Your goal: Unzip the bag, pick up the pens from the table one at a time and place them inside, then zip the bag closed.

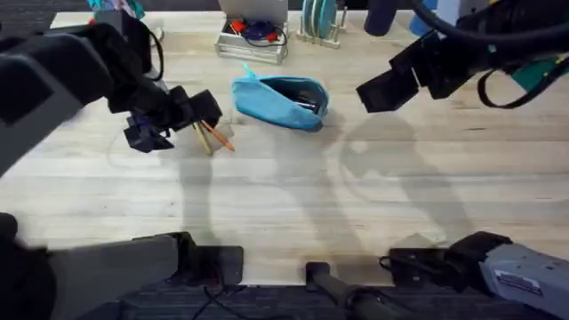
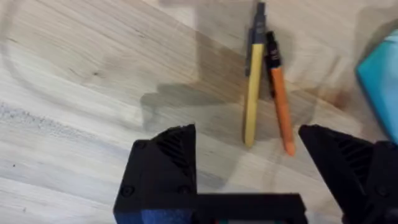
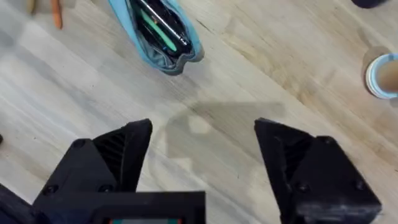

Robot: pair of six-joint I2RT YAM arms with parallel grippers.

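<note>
From above, the bag (image 1: pixel 281 101) lies on the tabletop (image 1: pixel 293 196) near the back, its zip open and dark pens already inside; two pens (image 1: pixel 212 136) — one yellow, one orange — lie just left of it; the left claw (image 1: pixel 200 114) hangs right over them, and the right claw (image 1: pixel 384 89) floats to the right of the bag, holding nothing.

From the left wrist, the yellow pen (image 2: pixel 252 93) and the orange pen (image 2: pixel 280 102) lie side by side, almost touching, between the spread fingers (image 2: pixel 165 155); the left claw is wide open and empty. Since the pens sit so close, it might grab both or knock one away.

From the right wrist, the right claw (image 3: pixel 202 149) is spread wide too — empty; the bag's open mouth shows pens inside.
</note>
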